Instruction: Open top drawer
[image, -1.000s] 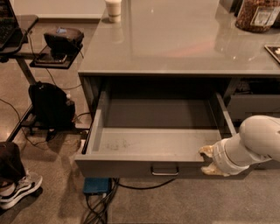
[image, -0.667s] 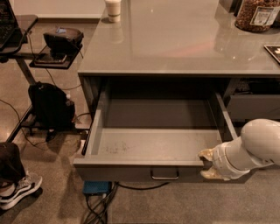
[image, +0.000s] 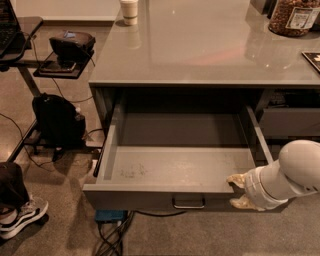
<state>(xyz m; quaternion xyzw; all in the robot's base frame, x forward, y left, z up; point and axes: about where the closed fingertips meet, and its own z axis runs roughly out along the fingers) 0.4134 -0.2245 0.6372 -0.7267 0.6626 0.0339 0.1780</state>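
Observation:
The top drawer (image: 175, 167) is a wide, deep grey metal drawer under the grey counter. It stands pulled far out, showing its pale scuffed floor. A small rectangular pull handle (image: 188, 202) sits centred on its front. My gripper (image: 237, 191), on a white arm coming in from the right, is at the right end of the drawer's front panel. One pale fingertip (image: 234, 180) lies over the front lip and the other is below it, closed on the panel. The drawer is empty inside.
The grey counter top (image: 200, 45) carries a paper cup (image: 129, 11) and a jar (image: 295, 17). A narrower drawer stack (image: 290, 122) is on the right. A black bag (image: 57, 120), a side table, cables (image: 110, 235) and a person's shoe (image: 20, 215) are on the left.
The drawer has slid a little further out towards the camera, and my gripper has moved with its front edge.

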